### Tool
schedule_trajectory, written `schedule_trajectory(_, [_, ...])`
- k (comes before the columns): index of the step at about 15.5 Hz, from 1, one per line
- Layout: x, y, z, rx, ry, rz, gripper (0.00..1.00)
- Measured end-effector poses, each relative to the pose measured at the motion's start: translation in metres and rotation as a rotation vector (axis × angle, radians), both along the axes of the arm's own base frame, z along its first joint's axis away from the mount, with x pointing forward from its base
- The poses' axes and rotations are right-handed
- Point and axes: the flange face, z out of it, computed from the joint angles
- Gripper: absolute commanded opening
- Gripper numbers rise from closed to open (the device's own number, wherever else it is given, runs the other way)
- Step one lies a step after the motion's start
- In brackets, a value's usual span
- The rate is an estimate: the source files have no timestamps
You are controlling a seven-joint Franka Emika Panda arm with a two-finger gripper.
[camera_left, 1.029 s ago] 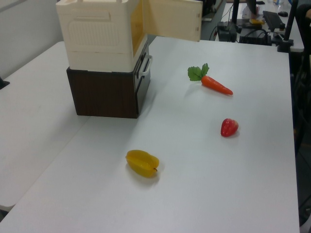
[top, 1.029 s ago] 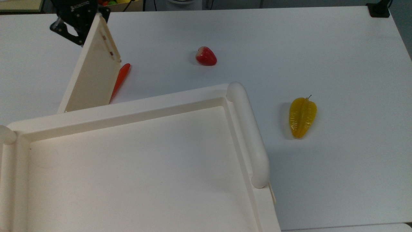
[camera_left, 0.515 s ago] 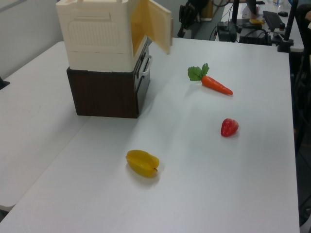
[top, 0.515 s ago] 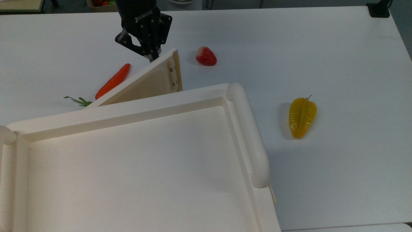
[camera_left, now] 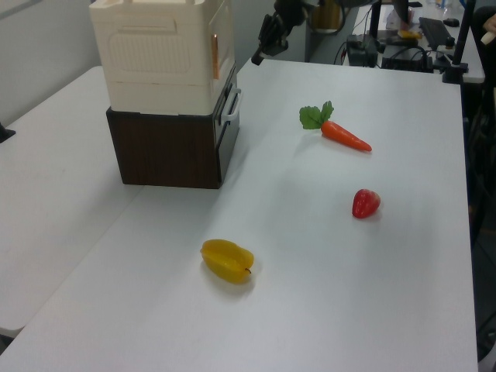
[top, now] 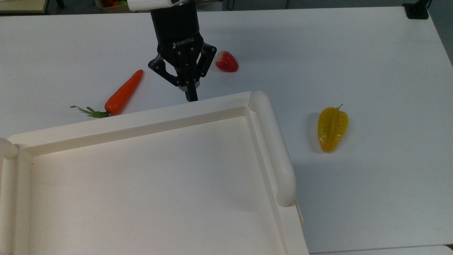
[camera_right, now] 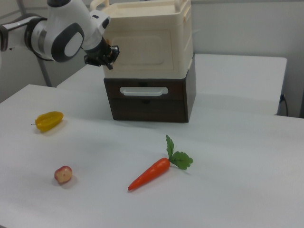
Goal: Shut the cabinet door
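The cream cabinet (top: 272,148) stands on a dark brown drawer unit (camera_right: 147,97). Its cabinet door (camera_right: 145,50) lies flat against the cabinet's front in the right view. In the left view the cabinet door (camera_left: 225,35) is seen edge-on, with a thin orange sliver beside it. My black gripper (top: 191,95) is shut, empty, its tips right at the cabinet's front top edge in the top view. From the right view my gripper (camera_right: 113,52) is in front of the door near its left edge. In the left view my gripper (camera_left: 256,57) hangs just off the cabinet (camera_left: 155,54) front.
On the white table lie a carrot (top: 122,94), a red strawberry (top: 226,62) and a yellow starfruit (top: 332,128). The carrot (camera_right: 149,173) is nearest in front of the drawer unit. A drawer handle (camera_right: 143,90) sticks out below the door.
The door has swung from wide open to shut against the cabinet's front, and my gripper has followed it toward the top view's right and down. The carrot now shows in full.
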Motion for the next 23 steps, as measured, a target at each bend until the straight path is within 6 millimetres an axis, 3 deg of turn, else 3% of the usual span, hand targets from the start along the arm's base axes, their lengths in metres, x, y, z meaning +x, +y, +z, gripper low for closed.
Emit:
schedule_trajectory(7, [0.024,0.03,-0.017,0.121,-0.137,-0.167,0.03])
schedule_trajectory(15, [0.036,0.035,-0.013,0.195,-0.187,-0.251,0.05])
schedule_trajectory(17, [0.032,0.034,-0.016,0.2,-0.105,-0.26,0.05])
schedule_trajectory(20, [0.017,0.02,-0.009,0.225,0.08,-0.313,0.06])
schedule_trajectory(23, [-0.015,-0.023,0.021,0.267,0.255,-0.447,0.11])
